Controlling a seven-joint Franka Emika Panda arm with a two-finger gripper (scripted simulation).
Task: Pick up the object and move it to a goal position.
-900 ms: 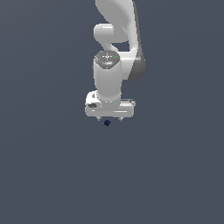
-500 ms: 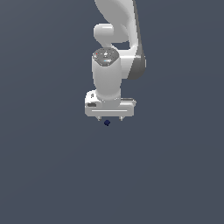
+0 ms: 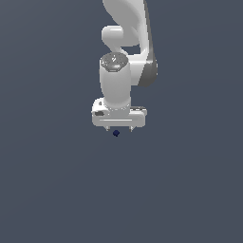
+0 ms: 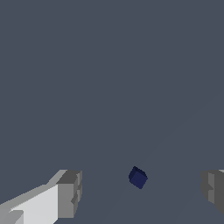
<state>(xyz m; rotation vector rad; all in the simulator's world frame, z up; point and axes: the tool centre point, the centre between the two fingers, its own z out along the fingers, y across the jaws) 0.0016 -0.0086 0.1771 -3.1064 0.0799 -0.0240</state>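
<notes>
The object is a tiny dark navy-blue cube [image 3: 116,133] on the grey floor, just below the white gripper [image 3: 118,129] in the exterior view. In the wrist view the cube [image 4: 138,177] lies between the two fingertips, nearer the middle of the gap, touching neither. One grey finger pad [image 4: 70,194] and the other finger pad [image 4: 213,190] stand far apart. The gripper [image 4: 141,192] is open and holds nothing. The gripper points straight down over the cube.
The white arm [image 3: 128,42] rises from the gripper toward the top of the exterior view. The floor [image 3: 57,180] is a plain dark grey surface with no other objects in sight.
The arm has shifted slightly; the gripper hangs about where it was over the cube. The cube has not moved.
</notes>
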